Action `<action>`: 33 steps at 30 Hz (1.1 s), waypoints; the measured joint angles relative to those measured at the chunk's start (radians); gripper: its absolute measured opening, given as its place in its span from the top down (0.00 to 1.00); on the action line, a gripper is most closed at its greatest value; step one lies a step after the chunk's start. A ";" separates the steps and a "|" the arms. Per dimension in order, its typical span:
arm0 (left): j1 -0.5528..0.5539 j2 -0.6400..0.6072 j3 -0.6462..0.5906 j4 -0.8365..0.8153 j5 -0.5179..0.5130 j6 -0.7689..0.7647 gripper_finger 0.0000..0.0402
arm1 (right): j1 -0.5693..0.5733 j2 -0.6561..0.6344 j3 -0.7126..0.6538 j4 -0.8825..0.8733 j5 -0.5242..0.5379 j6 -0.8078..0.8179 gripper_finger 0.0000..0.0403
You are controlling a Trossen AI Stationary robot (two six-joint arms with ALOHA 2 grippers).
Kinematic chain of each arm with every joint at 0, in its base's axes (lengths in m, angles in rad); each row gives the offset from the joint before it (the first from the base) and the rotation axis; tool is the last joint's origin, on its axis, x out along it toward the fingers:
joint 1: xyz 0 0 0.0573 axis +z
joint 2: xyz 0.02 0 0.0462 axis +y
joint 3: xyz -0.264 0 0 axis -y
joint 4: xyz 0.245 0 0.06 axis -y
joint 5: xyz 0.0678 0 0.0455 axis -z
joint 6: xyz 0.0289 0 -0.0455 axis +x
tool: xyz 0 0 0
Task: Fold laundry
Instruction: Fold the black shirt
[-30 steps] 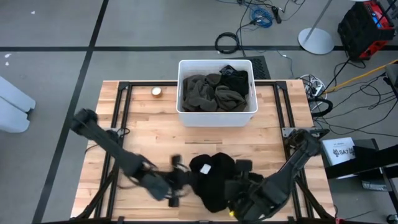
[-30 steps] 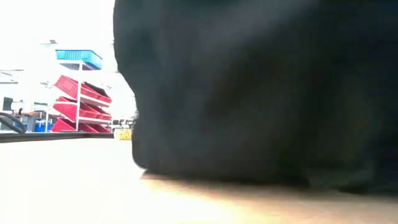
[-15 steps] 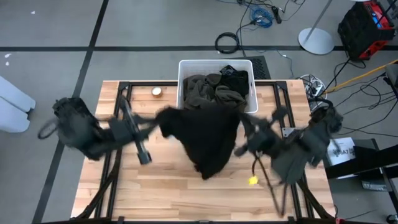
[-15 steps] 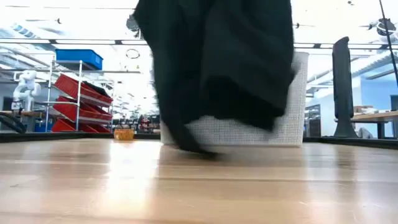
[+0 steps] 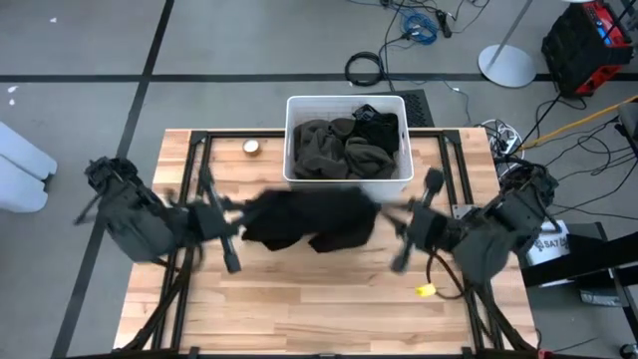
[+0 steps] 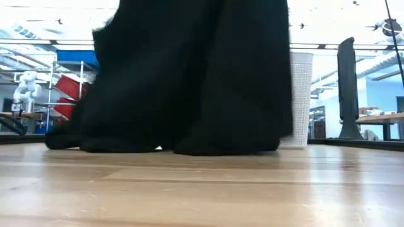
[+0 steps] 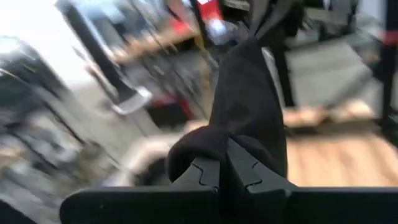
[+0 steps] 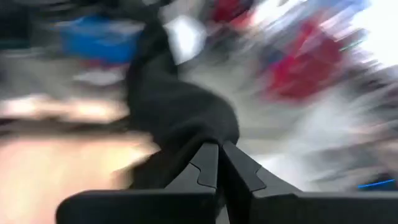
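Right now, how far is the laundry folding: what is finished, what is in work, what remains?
Nothing looks folded yet. In hand: the left claw and right claw, both shut, hold the black garment stretched between them, its hem touching the table. Left: folding it, plus the olive-grey and black clothes in the white bin.

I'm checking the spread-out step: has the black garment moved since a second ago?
Yes. The black garment has gone from the table's near edge up to just in front of the white bin.
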State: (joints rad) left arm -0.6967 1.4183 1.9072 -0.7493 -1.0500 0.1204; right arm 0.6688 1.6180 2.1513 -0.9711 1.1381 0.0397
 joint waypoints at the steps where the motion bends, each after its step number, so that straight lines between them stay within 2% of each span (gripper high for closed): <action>1: -0.004 0.012 0.000 -0.075 0.040 -0.092 1.00 | 0.009 0.000 0.000 -0.113 -0.102 0.152 1.00; 5: -0.012 0.111 -0.022 -0.296 0.204 -0.386 1.00 | 0.030 0.061 -0.018 -0.574 -0.449 0.748 1.00; 6: -0.012 0.144 -0.045 -0.314 0.231 -0.425 1.00 | 0.039 0.086 -0.045 -0.618 -0.519 0.853 1.00; 10: -0.007 0.287 -0.161 -0.301 0.375 -0.512 1.00 | 0.067 0.117 -0.234 -0.457 -0.813 0.910 1.00; 15: 0.003 0.478 -0.239 -0.249 0.462 -0.534 1.00 | 0.097 0.172 -0.453 -0.534 -0.995 1.109 1.00; 18: 0.004 0.554 -0.238 -0.218 0.505 -0.521 1.00 | 0.130 0.165 -0.579 -0.524 -1.044 1.187 0.99; 20: 0.006 0.584 -0.236 -0.191 0.534 -0.498 1.00 | 0.147 0.167 -0.648 -0.451 -1.095 1.175 0.95; 22: 0.003 0.604 -0.238 -0.163 0.581 -0.467 1.00 | 0.163 0.170 -0.692 -0.355 -1.122 1.083 0.90; 26: 0.012 0.603 -0.234 -0.107 0.601 -0.429 1.00 | 0.196 0.168 -0.727 -0.139 -1.119 0.871 0.74; 29: 0.018 0.602 -0.220 -0.078 0.602 -0.396 1.00 | 0.198 0.166 -0.723 -0.021 -1.084 0.765 0.60; 33: 0.013 0.602 -0.203 -0.029 0.640 -0.333 1.00 | 0.176 0.164 -0.703 0.119 -0.948 0.693 0.47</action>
State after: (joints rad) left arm -0.6834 2.0201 1.7044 -0.7787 -0.4101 -0.2125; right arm 0.8445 1.7822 1.4483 -0.8523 0.1899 0.7332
